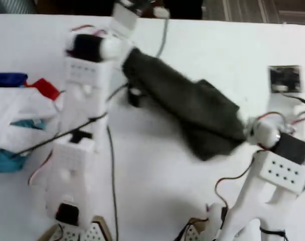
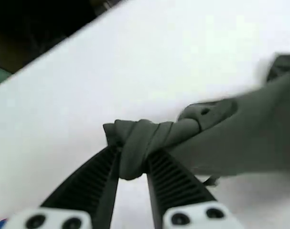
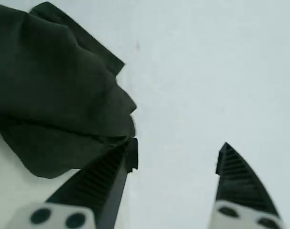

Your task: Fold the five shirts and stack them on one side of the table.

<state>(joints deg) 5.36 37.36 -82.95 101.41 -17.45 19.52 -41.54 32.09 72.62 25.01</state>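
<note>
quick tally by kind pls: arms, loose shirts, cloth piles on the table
arms: 2, the left arm and the right arm
loose shirts: 0, the dark shirt is held in the left gripper
pile of blue, red, white and teal cloth at the table's edge: 1, its number of pieces cannot be told
total: 3

A white table (image 1: 202, 40) meets a dark strip of room (image 1: 67, 6) beyond its far edge.
</note>
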